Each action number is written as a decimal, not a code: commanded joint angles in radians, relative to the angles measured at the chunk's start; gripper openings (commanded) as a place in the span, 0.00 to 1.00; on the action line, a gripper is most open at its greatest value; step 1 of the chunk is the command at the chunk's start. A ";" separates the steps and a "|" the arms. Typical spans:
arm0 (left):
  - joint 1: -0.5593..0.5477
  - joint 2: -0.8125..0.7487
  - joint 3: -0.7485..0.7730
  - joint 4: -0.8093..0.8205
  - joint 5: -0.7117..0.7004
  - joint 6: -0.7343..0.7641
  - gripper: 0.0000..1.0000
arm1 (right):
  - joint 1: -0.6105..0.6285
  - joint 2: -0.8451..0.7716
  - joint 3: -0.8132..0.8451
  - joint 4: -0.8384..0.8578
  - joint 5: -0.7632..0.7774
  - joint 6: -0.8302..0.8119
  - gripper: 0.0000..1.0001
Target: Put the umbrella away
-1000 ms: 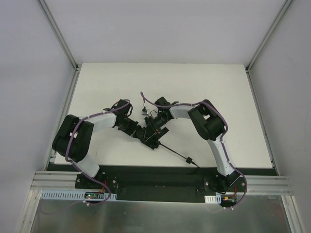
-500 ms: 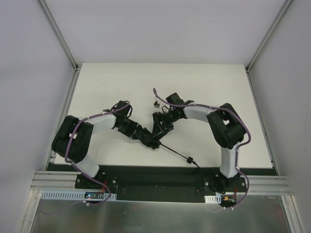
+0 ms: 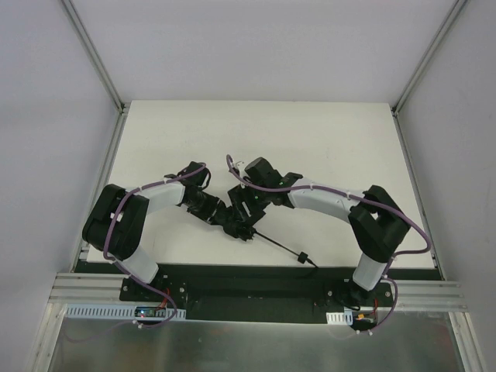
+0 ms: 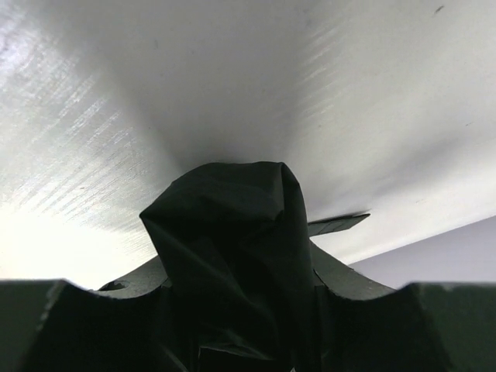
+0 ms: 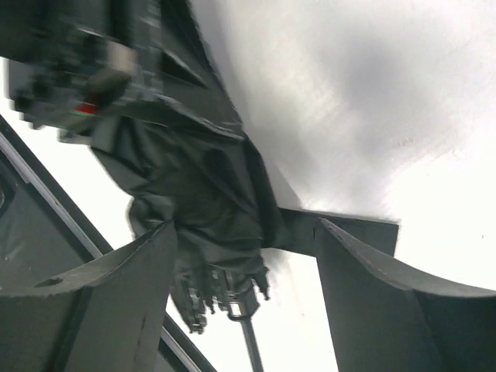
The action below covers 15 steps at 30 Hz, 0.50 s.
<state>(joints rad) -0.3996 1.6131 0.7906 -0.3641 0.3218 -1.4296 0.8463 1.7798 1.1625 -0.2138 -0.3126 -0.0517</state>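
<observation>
Umbrella (image 4: 232,240): lies on white table (image 3: 325,139) at centre of top view, black canopy bunched in a loose lump between both arms, not rolled tight. Thin shaft (image 3: 275,243) runs out of lump toward lower right of frame, ends in knob handle (image 3: 301,256) near bottom table edge, short cord trailing past it. Looks extended, not telescoped in.

Left gripper (image 4: 236,279): comes in from left of top view and grasps fabric lump. In left wrist view fabric bulges up out of jaws at frame centre, pressed on both sides as far as visible.

Right gripper (image 5: 244,232): comes in from upper right of top view, released, jaws wide. In right wrist view straddles crumpled fabric, lump toward left finger, clear gap to right finger. What look like metal rib ends and shaft poke out at bottom centre. Upper left there blurred, likely other arm's wrist, cannot confirm.

Step, judged: gathering and compacting canopy, right side between grips. Early to middle of task. No sleeve or storage spot in any view, so cannot tell where it goes.

Next move calls for closing right jaws on loose fabric or shaft base while left steadies lump, then pushing handle toward canopy to collapse shaft. Needs firm hold on thin shaft, since fabric likely slips and springs back. Grippers very close together, so collision a risk
</observation>
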 commanded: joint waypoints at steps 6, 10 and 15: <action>-0.010 0.028 0.022 -0.144 -0.040 -0.038 0.00 | 0.126 -0.095 0.089 -0.065 0.352 0.079 0.65; -0.008 0.013 0.042 -0.139 -0.049 -0.009 0.00 | 0.116 -0.140 0.060 -0.088 0.356 0.118 0.64; 0.004 -0.041 0.047 -0.110 -0.043 -0.020 0.00 | 0.079 -0.187 0.011 -0.082 0.225 0.188 0.64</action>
<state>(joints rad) -0.4000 1.6180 0.8211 -0.4187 0.3218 -1.4460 0.9466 1.6730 1.1950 -0.2817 -0.0212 0.0589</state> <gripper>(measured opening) 0.366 0.645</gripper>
